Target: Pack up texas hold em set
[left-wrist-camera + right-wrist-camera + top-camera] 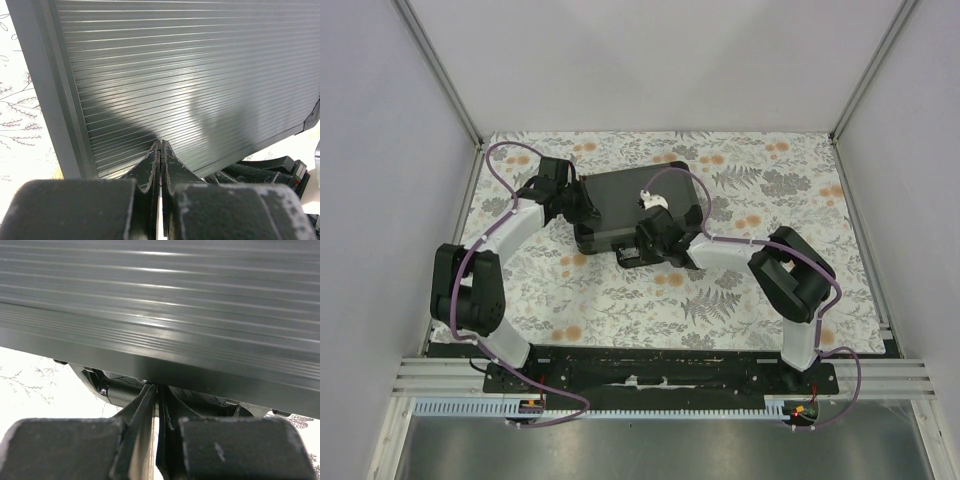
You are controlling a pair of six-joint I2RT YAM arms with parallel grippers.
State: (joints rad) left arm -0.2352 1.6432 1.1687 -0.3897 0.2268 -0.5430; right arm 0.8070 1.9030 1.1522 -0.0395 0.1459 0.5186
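Observation:
The black case [620, 195] lies closed on the flowered tablecloth, so chips, card decks and buttons are hidden. My left gripper [582, 205] is shut at the case's left side. In the left wrist view its tips [161, 142] rest against the ribbed lid [190, 65]. My right gripper [642, 232] is shut at the case's near edge, above the handle [632, 258]. In the right wrist view its tips [159, 387] touch the front rim of the case [175, 300], with the handle [120, 387] just beyond and below.
The flowered tablecloth [650, 300] covers the table. Grey walls with metal posts [440, 70] enclose the back and sides. The arms' base rail [660, 375] runs along the near edge.

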